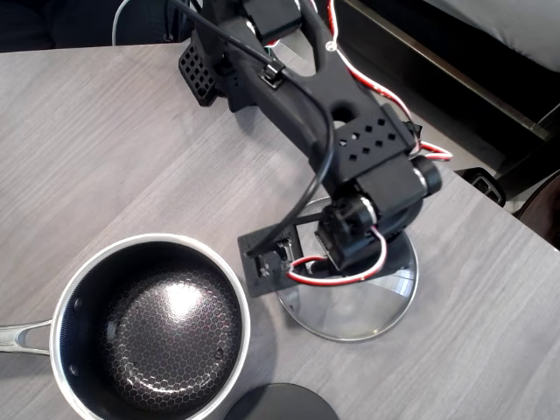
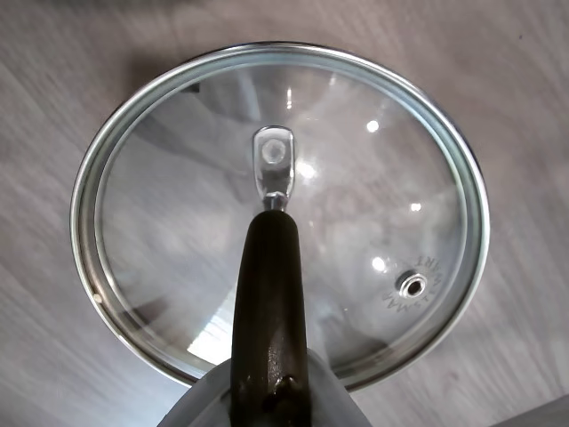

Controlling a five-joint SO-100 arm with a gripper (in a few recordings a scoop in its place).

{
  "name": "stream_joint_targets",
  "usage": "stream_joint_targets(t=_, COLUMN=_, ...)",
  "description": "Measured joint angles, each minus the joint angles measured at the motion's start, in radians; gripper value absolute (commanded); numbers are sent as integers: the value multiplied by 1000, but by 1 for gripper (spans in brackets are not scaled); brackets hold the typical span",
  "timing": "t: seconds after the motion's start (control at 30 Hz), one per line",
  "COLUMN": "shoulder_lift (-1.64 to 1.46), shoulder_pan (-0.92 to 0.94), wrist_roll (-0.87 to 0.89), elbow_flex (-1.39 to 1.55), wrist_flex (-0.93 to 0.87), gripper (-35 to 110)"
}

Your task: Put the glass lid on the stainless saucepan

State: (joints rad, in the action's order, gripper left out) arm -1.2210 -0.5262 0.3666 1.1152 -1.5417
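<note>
Glass lid (image 2: 280,213) flat on table, directly under tool (image 1: 350,241) — grip state can't tell.

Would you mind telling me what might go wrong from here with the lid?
The pincer meets the glass lid near the middle of its black bar handle, but the lid may tilt or slip when lifted. The stainless saucepan looks barely wider, so a small offset could catch its rim. The arm hides much of the lid overhead.
</note>
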Motion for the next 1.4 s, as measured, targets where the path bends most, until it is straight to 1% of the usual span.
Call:
stream_joint_targets(t=0.13, shoulder_lift=0, shoulder_pan=-35, wrist_roll=-2, elbow_flex=-117, wrist_flex=-91, gripper=0)
stream_joint_targets(t=0.23, shoulder_lift=2, shoulder_pan=-54, wrist_roll=-2, elbow_flex=-261, wrist_flex=-166, gripper=0)
stream_joint_targets(t=0.4, shoulder_lift=-110, shoulder_pan=-32, wrist_roll=-31, elbow_flex=-380, wrist_flex=-196, gripper=0)
stream_joint_targets(t=0.5, shoulder_lift=-202, shoulder_pan=37, wrist_roll=-63, elbow_flex=-391, wrist_flex=-198, gripper=0)
stream_joint_targets(t=0.67, shoulder_lift=-302, shoulder_pan=224, wrist_roll=-132, elbow_flex=-391, wrist_flex=-202, gripper=0)
stream_joint_targets(t=0.83, shoulder_lift=-337, shoulder_pan=428, wrist_roll=-204, elbow_flex=-391, wrist_flex=-207, gripper=0)
stream_joint_targets(t=1.03, shoulder_lift=-339, shoulder_pan=592, wrist_roll=-259, elbow_flex=-391, wrist_flex=-193, gripper=0)
stream_joint_targets(t=1.3, shoulder_lift=-190, shoulder_pan=698, wrist_roll=-272, elbow_flex=-391, wrist_flex=-110, gripper=0)
stream_joint_targets(t=1.4, shoulder_lift=-152, shoulder_pan=704, wrist_roll=-272, elbow_flex=-391, wrist_flex=-101, gripper=0)
